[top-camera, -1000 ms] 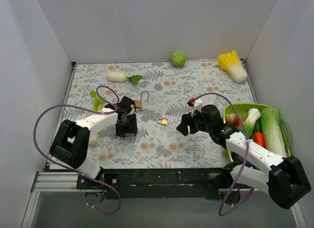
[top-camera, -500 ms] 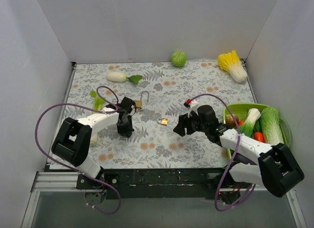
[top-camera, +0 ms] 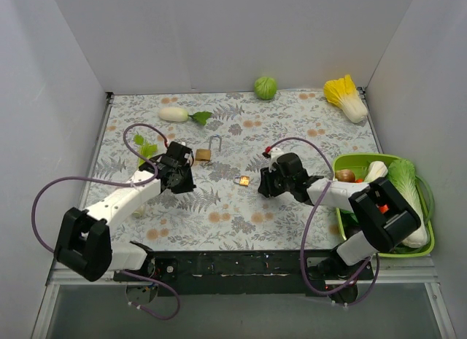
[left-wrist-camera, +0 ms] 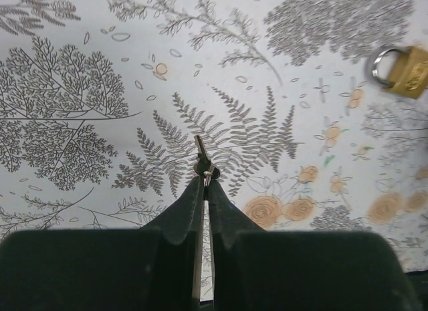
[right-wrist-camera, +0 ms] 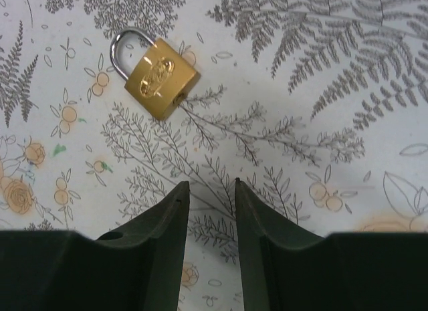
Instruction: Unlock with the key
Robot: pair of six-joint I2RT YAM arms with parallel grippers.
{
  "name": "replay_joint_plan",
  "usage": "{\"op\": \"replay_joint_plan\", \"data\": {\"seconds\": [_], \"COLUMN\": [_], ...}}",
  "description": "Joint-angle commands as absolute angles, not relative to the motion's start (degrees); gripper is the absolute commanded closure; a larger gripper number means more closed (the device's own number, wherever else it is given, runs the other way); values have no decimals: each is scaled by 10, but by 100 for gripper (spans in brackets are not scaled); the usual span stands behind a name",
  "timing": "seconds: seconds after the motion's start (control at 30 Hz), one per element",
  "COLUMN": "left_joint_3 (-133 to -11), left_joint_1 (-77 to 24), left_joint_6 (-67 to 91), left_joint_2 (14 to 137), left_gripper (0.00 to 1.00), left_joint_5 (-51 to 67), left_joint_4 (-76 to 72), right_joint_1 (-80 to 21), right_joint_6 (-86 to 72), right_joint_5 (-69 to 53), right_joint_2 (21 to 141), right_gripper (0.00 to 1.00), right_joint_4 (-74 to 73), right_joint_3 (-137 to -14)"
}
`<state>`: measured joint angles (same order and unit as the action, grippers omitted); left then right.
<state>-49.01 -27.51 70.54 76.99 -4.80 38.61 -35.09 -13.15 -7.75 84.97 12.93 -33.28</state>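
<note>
A small brass padlock (top-camera: 242, 181) lies flat on the patterned cloth mid-table; in the right wrist view this padlock (right-wrist-camera: 160, 73) has its steel shackle closed. My right gripper (top-camera: 265, 181) sits just right of it, and that gripper (right-wrist-camera: 210, 184) is open with only cloth between its fingers. My left gripper (top-camera: 180, 176) stands left of the padlock and is shut on a small metal key (left-wrist-camera: 200, 157), pinched by its head with the blade pointing away. In the left wrist view the left gripper (left-wrist-camera: 202, 180) is well short of a brass padlock (left-wrist-camera: 403, 69) at the top right.
A second, larger padlock (top-camera: 206, 153) with a long open shackle lies behind the left gripper. A white radish (top-camera: 174, 114), green cabbage (top-camera: 265, 87) and yellow napa cabbage (top-camera: 347, 97) line the back. A green basket (top-camera: 363, 161) of vegetables stands at right. White walls enclose the table.
The left gripper has shut on the key and lifted it. The right gripper has moved left toward the small padlock, and its jaws have narrowed.
</note>
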Motion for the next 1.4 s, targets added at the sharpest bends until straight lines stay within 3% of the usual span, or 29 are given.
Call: {"op": "replay_joint_plan", "data": {"seconds": [0.0, 0.6, 0.73, 0.87, 1.1, 1.23, 1.37], "left_joint_3": [-491, -504, -497, -496, -452, -398, -352], "left_joint_1": [-275, -275, -276, -275, -276, -293, -328], "left_joint_6": [701, 705, 704, 700, 707, 741, 756], "left_joint_2": [704, 622, 616, 607, 570, 553, 541], "left_gripper": [100, 100, 100, 100, 100, 100, 100], "left_joint_5": [-49, -37, -39, -33, 93, 163, 182], "left_joint_4": [361, 363, 347, 318, 194, 81, -44], "right_joint_1": [-371, -439, -425, -362, -330, -330, -350], "right_joint_6": [-110, -147, -173, -219, -249, -349, -412], "right_joint_5": [-40, -34, -31, -103, -189, -260, -227], "right_joint_2": [908, 998, 914, 820, 705, 659, 595], "right_gripper": [61, 67, 54, 40, 35, 35, 32], "right_joint_4": [157, 115, 132, 184, 186, 242, 283], "right_joint_3": [-395, -512, -485, -414, -358, -316, -275]}}
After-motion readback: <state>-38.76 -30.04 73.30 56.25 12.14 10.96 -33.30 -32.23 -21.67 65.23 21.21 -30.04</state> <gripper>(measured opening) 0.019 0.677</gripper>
